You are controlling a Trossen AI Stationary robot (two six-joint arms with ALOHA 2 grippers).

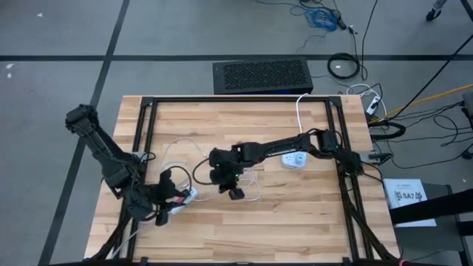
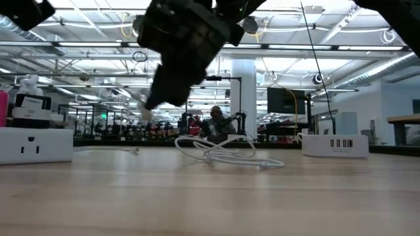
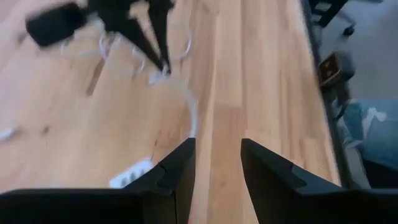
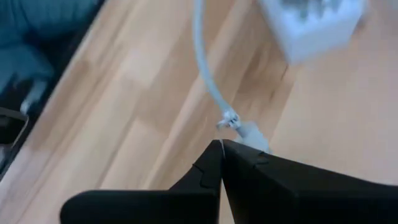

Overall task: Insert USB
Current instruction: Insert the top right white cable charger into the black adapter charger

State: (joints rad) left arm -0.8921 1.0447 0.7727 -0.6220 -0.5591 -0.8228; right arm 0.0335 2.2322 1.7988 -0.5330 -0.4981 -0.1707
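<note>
A: Where's everything on the worktop [image 1: 295, 222]?
B: Left hand [image 1: 177, 198] open, empty, by the left-edge strip [image 1: 188, 196]. Right hand [image 4: 222, 144] mid-worktop, shut but empty, above the cable's USB plug [image 4: 231, 119].
A: Advice?
B: Square the plug to the port, push slowly.

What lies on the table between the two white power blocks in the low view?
A loose white USB cable coils between the outlet block and USB hub; the low view shows it.
</note>
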